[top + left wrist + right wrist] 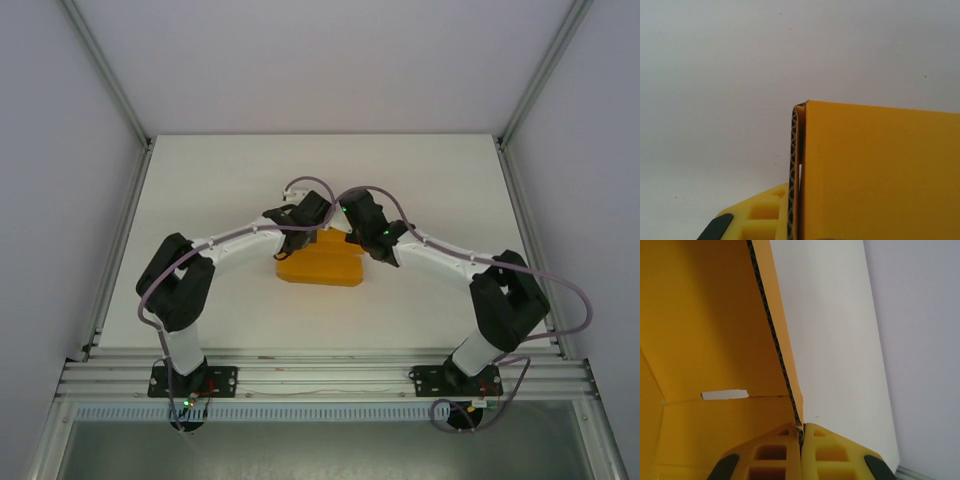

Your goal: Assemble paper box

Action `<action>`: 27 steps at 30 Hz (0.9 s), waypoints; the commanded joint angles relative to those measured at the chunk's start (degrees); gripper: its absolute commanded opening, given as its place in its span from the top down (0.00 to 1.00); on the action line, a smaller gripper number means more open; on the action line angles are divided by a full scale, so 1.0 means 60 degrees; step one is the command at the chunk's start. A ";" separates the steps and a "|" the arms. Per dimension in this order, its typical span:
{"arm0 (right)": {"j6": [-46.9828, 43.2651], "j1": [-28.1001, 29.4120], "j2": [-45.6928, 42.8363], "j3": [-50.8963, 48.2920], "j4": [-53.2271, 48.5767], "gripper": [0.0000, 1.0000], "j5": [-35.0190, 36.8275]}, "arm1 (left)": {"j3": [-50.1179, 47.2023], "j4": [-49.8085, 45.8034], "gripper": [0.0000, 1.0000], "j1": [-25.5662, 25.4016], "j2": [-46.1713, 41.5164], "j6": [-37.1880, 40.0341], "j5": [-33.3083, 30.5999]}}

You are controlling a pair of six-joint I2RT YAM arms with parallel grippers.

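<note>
Bolted at the near edge of the table (220, 190), the left arm's base (190, 380) and the right arm's base (455, 380) are sitting closest to the overhead camera. Both arms are reaching inward. The left gripper (297, 232) and the right gripper (352, 232) are meeting over the far side of the paper box (322, 265), which is lying about midway between the left and right edges. Their fingers are showing too small there to read.

From the left wrist, one yellow finger (762, 220) is lying against the corrugated edge (793, 165) of an upright orange panel. That panel is hiding the other finger, so I cannot tell whether this gripper is clamping.

From the right wrist, both yellow fingers (770, 455) are pinching the card's edge between them. The box's inside is showing a crease and a narrow slot (725, 395).
</note>
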 commanded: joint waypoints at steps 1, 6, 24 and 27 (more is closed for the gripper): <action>-0.1041 0.0172 0.0283 0.0056 0.0901 0.95 0.0793 | 0.0480 0.0159 1.00 -0.0380 0.0122 -0.0179 0.0002; -0.0699 0.0196 0.0367 0.0187 0.1210 0.94 0.0656 | 0.0508 0.0314 1.00 -0.0388 0.0232 -0.0468 0.0088; 0.4572 -0.1619 -0.3084 -0.3022 0.2185 0.00 -0.1536 | -0.0888 0.1912 1.00 -0.0254 -0.1040 0.0305 0.0415; 0.4921 -0.2205 -0.3491 -0.3142 0.2044 0.00 -0.2102 | -0.1027 0.2003 1.00 -0.0248 -0.1150 0.0402 0.0398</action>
